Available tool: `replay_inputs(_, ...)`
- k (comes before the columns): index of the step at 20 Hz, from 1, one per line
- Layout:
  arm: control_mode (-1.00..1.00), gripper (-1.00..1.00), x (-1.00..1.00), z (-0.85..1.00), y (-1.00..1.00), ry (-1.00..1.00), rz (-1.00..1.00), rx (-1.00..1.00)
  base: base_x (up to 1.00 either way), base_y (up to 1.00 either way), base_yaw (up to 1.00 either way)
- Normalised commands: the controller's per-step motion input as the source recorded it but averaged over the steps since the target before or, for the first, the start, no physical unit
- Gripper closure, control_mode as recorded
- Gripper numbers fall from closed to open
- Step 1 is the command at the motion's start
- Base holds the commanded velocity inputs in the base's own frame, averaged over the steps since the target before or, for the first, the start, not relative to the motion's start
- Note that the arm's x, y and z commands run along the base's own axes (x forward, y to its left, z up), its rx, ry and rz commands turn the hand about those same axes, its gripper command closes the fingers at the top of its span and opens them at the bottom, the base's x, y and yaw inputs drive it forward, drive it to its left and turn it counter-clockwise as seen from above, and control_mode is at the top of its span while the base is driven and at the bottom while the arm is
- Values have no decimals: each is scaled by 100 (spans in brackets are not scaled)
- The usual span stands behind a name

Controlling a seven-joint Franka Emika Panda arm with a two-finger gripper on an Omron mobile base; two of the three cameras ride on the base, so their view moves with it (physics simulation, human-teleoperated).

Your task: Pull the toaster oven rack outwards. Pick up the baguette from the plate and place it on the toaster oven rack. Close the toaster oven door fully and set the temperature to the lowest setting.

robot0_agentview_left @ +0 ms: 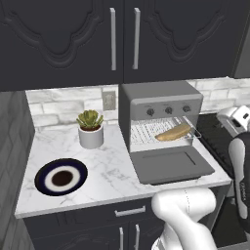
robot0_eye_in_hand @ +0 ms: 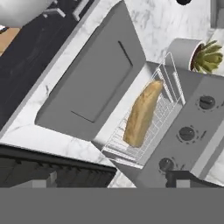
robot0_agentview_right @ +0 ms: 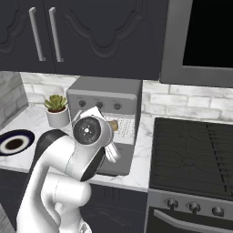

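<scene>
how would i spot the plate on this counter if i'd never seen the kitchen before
Start at the grey toaster oven standing on the white marble counter, its door folded down flat. Move left past the small potted plant towards the counter's front left corner: the plate lies there, with nothing on it. It is the one flat round thing, dark navy with a white ring and a dark brown centre.

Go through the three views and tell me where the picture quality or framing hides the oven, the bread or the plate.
Left base view: flat, even light, no glare; toaster oven, baguette on the rack and the bare plate all read sharply. Right base view: the robot's own arm covers most of the oven front. Hand view: rolled sideways, slightly soft; the lowered door and baguette stay clear.
</scene>
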Motion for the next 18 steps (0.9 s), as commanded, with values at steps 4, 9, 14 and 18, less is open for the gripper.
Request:
replay_inputs(4,-100,-100,0,-22,28,12,26,-20,0,0,0)
replay_inputs(9,-100,-100,0,-18,20,0,28,-11,0,0,0)
replay_inputs(14,-100,-100,0,-31,22,0,27,-9,0,0,0)
replay_inputs(18,-100,-100,3,-35,34,1,20,-14,0,0,0)
